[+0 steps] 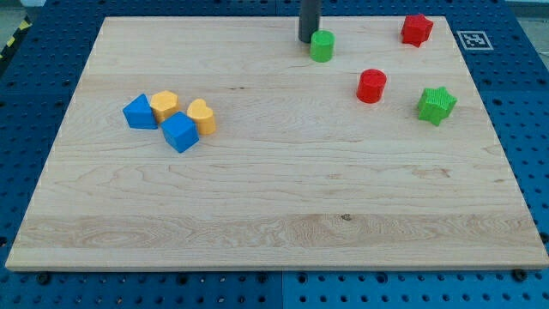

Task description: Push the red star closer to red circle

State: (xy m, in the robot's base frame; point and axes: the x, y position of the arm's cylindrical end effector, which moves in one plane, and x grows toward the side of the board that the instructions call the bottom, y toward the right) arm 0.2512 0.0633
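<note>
The dark rod comes down from the view's top edge, and its tip [308, 40] rests on the wooden board [274, 206] near the top, just left of the green cylinder [322, 45]; the two look to be touching or nearly so, though the exact contact cannot be made out. The rod is a bare stick with nothing spread, pressed together or pinched at its end. The red star [417, 29] lies well to the view's right of the tip, close to the board's top right corner and at about the same height in the view as the tip, with the green cylinder between them. The red circle [372, 86] sits lower and to the left of the red star, apart from it, and lower right of the tip. Just right of the red circle and slightly lower is the green star [437, 105], near it but not touching. On the view's left half a cluster of four blocks sits together: a blue block [140, 112] at the far left, an orange block [165, 106] beside it, a blue cube [180, 132] below those two, and an orange heart-like block [202, 117] at the right of the group. A black-and-white marker [473, 39] lies on the blue pegboard table [523, 103] just off the board's top right corner.
</note>
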